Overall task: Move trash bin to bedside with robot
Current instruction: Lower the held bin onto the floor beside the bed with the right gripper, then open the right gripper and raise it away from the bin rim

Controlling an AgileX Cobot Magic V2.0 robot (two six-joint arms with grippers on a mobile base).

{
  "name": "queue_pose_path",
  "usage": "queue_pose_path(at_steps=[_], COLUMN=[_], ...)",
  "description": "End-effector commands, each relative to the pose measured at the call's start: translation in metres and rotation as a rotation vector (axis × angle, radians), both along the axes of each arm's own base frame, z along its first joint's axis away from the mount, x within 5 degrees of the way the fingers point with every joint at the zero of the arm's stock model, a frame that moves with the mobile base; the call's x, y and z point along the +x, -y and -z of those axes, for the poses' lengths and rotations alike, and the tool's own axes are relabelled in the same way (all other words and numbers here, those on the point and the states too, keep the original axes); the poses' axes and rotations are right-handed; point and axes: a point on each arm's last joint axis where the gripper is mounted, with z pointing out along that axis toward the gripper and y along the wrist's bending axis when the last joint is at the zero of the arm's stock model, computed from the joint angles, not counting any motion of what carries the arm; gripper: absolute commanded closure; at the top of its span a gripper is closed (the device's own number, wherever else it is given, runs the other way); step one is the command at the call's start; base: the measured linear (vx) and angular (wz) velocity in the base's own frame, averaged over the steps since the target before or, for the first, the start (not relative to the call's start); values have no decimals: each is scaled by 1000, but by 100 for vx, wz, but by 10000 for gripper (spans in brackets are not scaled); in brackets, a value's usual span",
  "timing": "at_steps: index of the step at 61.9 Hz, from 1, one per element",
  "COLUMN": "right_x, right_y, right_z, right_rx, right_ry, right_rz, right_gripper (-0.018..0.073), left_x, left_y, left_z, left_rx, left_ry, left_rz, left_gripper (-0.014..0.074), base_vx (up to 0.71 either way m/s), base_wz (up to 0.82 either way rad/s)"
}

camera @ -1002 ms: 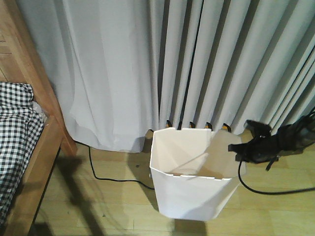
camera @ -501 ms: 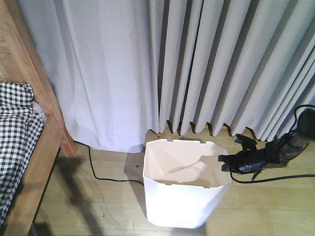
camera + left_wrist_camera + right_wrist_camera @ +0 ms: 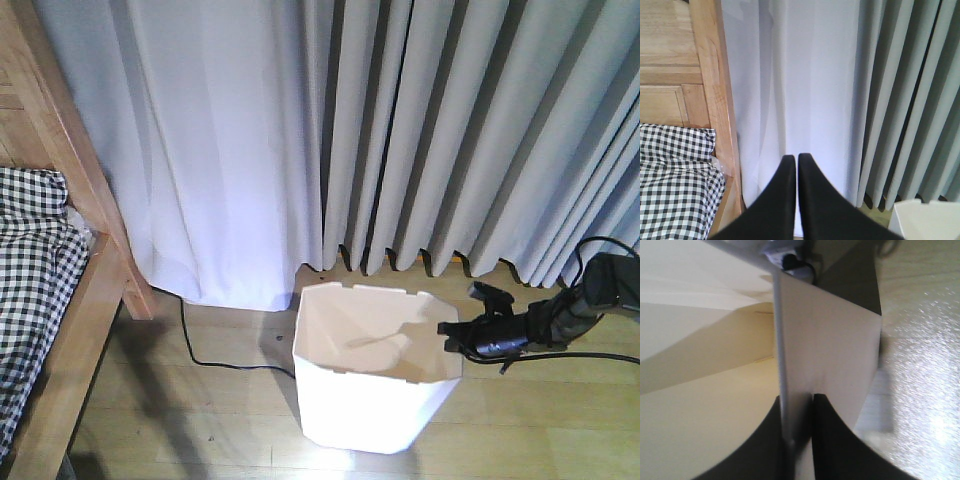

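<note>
Trash bin (image 3: 372, 372) sits lower centre of the front view, upright on the wooden floor (image 3: 220, 420) just in front of the grey curtains (image 3: 400, 130), open mouth up. Right hand (image 3: 452, 336) comes in from the right edge and pinches the bin's right rim, and the wrist view confirms it: 2 black fingers (image 3: 830, 440) clamped either side of the thin white wall, 1 inside, 1 outside. That rim grip looks chosen for lifting rather than dragging. Left hand (image 3: 792, 165) is pressed shut on nothing, pointing at the curtain. Bedside (image 3: 95, 270), with its checked bedding (image 3: 30, 260), waits at far left, well apart from the bin.
</note>
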Motion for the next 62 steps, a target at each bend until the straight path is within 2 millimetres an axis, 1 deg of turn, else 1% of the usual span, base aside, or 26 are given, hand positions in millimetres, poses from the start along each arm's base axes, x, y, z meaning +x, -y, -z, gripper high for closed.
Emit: queue_pose_path(at_steps=[1,10,16,21,29,38,47,56,62], right_x=[27,18,15,14,12,10,15,19,21], right_y=[-10,-11,-12,-12,-11,-11,-5,14,27], right_z=[-34,-23,-19,-18,-18,-20,-29,-40,-53], right_rx=[176,180,181,183,183,161,113,82,62], right_ry=[113,80,62,57,41,25,1,-48,-73], right_rz=[-52,-58,-52,-47,-62,-127,-141,-72,-55], right_gripper=[540,501,447,379,241,144,130,137,144], left_x=[1,1,1,1,1,1,1,1,1], left_y=[0,0,0,0,0,0,0,0,0], left_z=[3,3,3,3,3,3,3,3,3], left_rx=[-14,-14,-14,-14,-14,-14,-14,-14,-14], left_ry=[53,53,53,53,53,53,53,53,53], left_rz=[4,4,4,4,4,4,4,4,4], left_gripper=[602,602,602,602,602,602,602,602,602], base_vx=[0,0,0,0,0,0,0,0,0], base_wz=[0,0,0,0,0,0,0,0,0])
